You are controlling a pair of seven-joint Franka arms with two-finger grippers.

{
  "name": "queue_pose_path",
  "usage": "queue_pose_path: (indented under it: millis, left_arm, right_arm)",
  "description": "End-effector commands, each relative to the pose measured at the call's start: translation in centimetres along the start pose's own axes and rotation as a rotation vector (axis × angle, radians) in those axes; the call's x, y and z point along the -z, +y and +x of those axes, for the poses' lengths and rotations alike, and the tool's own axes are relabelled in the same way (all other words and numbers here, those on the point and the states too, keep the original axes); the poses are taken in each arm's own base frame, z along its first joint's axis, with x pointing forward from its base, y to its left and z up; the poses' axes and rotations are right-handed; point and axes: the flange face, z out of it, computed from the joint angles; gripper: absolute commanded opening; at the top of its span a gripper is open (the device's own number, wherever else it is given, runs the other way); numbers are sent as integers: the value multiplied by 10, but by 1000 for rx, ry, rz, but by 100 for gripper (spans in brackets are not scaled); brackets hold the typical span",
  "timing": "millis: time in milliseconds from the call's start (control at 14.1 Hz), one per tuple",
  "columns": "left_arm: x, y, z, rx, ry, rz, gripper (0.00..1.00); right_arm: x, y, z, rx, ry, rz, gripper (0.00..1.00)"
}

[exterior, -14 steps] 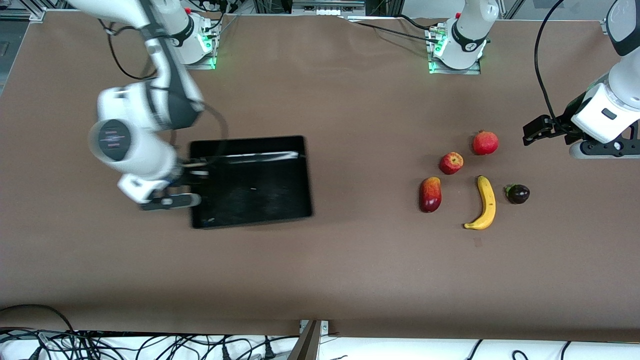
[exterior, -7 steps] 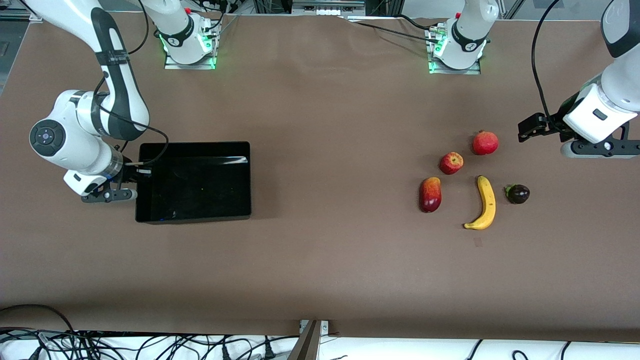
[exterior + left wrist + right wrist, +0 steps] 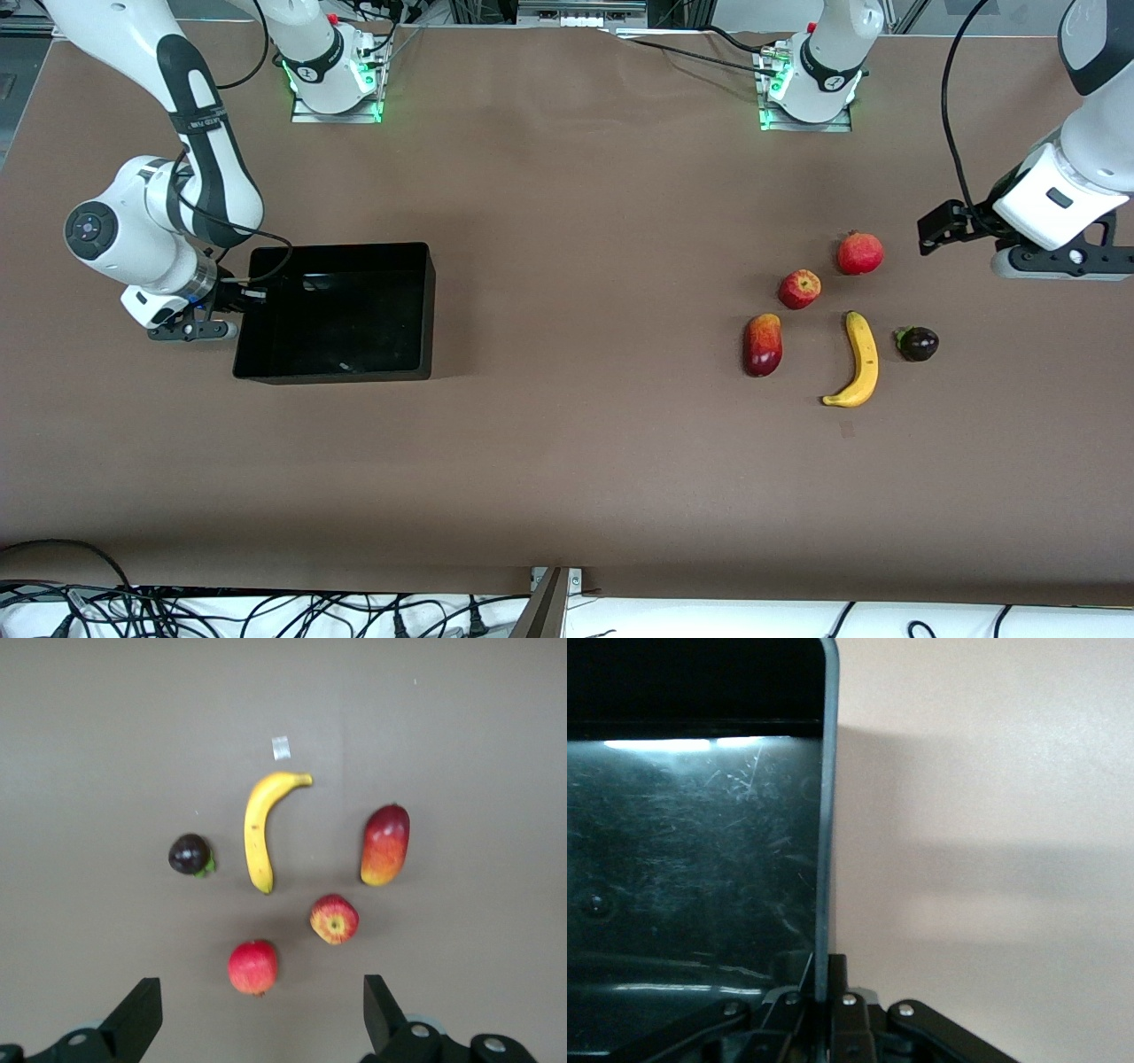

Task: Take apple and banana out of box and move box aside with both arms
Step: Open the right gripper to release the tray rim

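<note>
the right claw (image 3: 232,312), clenched on the wall of the empty box (image 3: 390,306), has carried it to the surface's nine o'clock end; apple (image 3: 799,289) and banana (image 3: 856,359) lie out at three o'clock, under the left claw (image 3: 939,228), hanging released.

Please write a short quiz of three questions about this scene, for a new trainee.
1. True or false: the apple lies in the box.
2. What does the right gripper hold?
A. the banana
B. a wall of the box
C. nothing
3. Fill in: the left gripper, over the table near the fruits, is ____.

Key: 1 false; 2 B; 3 open.
</note>
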Motion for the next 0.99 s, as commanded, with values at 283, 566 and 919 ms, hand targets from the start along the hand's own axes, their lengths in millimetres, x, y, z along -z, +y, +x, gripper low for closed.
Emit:
queue_pose_path:
  millis: [283, 566, 919]
  left_arm:
    - [13, 1, -5, -77, 11, 17, 100]
    - [13, -3, -4, -73, 11, 15, 100]
    - [12, -3, -2, -69, 9, 17, 100]
  right_arm:
    - [34, -15, 28, 56, 72, 11, 100]
    - [114, -38, 58, 100, 35, 71, 100]
    - [245, -69, 51, 113, -20, 58, 100]
